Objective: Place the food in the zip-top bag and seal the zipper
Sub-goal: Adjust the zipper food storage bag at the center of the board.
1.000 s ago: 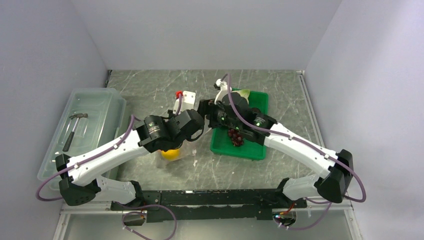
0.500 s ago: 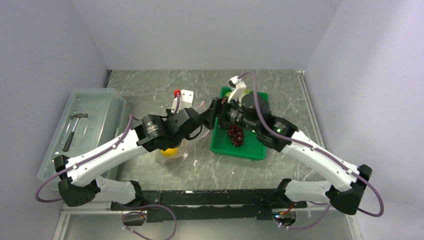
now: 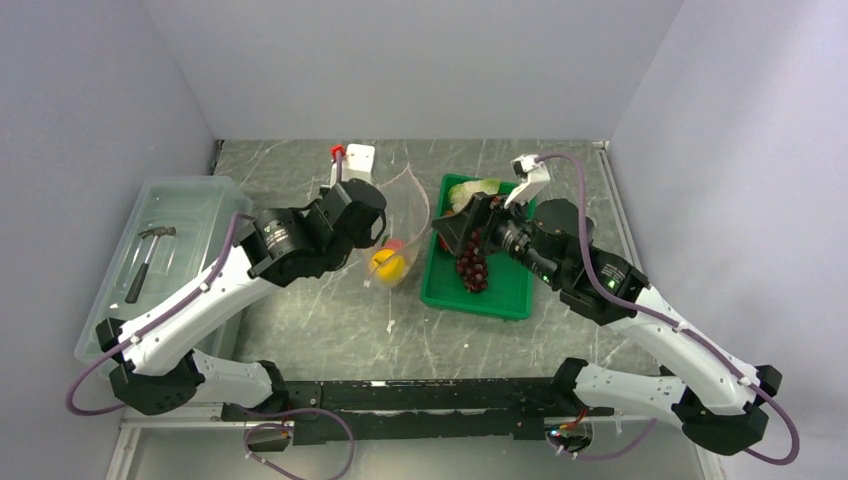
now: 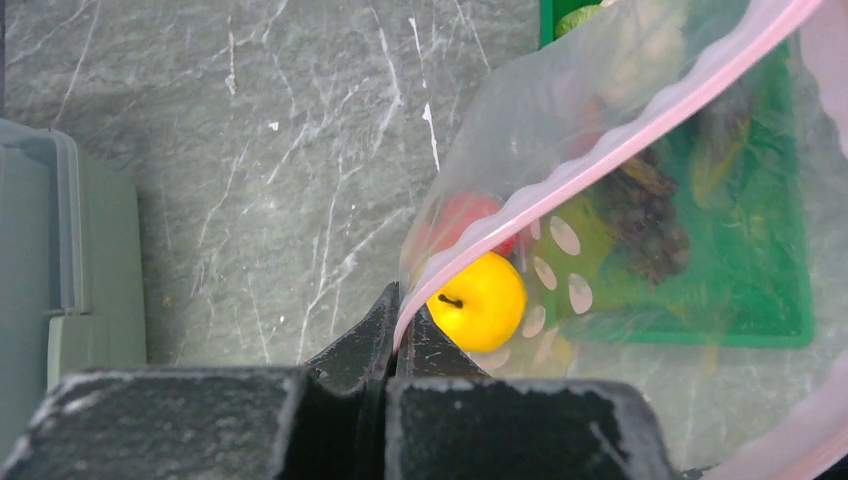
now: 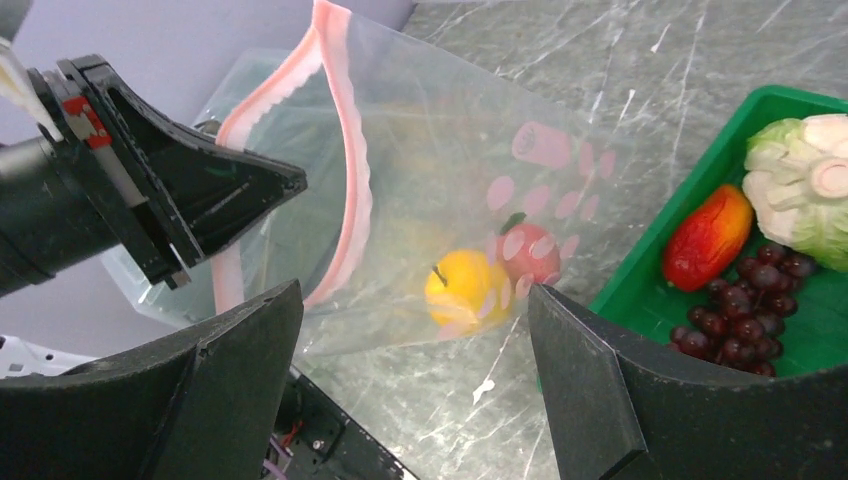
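left fingers (image 4: 360, 345) pinch zip-top bag (image 5: 450, 190) rim | right fingers (image 5: 590, 380) spread, empty | hammer (image 3: 148, 255) in bin (image 3: 215, 195)

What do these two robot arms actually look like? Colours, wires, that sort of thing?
The left arm and right arm both have smooth white links joined by chunky black cylindrical joints. A purple cable loops along each. The right arm shows a small green light. The right gripper has broad, wedge-shaped matte black fingers; the left gripper is black too.
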Robot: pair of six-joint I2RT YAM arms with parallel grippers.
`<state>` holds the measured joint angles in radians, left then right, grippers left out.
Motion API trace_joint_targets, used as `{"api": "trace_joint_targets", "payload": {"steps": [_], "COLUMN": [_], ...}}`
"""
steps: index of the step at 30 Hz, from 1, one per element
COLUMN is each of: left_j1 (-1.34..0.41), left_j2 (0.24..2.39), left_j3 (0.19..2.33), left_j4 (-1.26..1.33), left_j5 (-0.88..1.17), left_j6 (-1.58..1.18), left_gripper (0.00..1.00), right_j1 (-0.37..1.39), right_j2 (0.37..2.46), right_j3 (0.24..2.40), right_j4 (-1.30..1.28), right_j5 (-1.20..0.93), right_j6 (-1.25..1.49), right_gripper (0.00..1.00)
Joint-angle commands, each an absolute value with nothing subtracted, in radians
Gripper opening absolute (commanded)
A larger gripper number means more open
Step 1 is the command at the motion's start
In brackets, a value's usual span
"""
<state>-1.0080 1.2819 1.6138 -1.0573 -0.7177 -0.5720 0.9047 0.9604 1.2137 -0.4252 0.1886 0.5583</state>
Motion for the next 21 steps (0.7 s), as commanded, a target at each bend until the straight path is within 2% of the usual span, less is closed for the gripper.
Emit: {"api": "trace_joint_targets", "payload": {"steps": [1, 16, 21], "left_j1": [-0.982, -0.931, -0.92], "left_j2": [1.317, 1.391, 1.395], "left_j3": [1.69, 1.864, 1.855], "left_j4": [-1.028, -1.085, -1.115], "left_j5": [-0.702, -0.581, -0.596], "left_j6": [-0.513, -0.479, -0.492], "left_gripper": [0.0, 0.0, 0.0], "right_j1": [0.908, 0.908, 0.908], "right_j2": [0.924, 0.908, 0.908], "right_j3": [1.202, 1.187, 1.185], "right_j4": [-0.453, -0.462, -0.461], "right_j5": [0.262, 0.279, 0.284], "right_j6": [0.542, 0.537, 0.536], "right_gripper": [0.87, 0.87, 0.87]}}
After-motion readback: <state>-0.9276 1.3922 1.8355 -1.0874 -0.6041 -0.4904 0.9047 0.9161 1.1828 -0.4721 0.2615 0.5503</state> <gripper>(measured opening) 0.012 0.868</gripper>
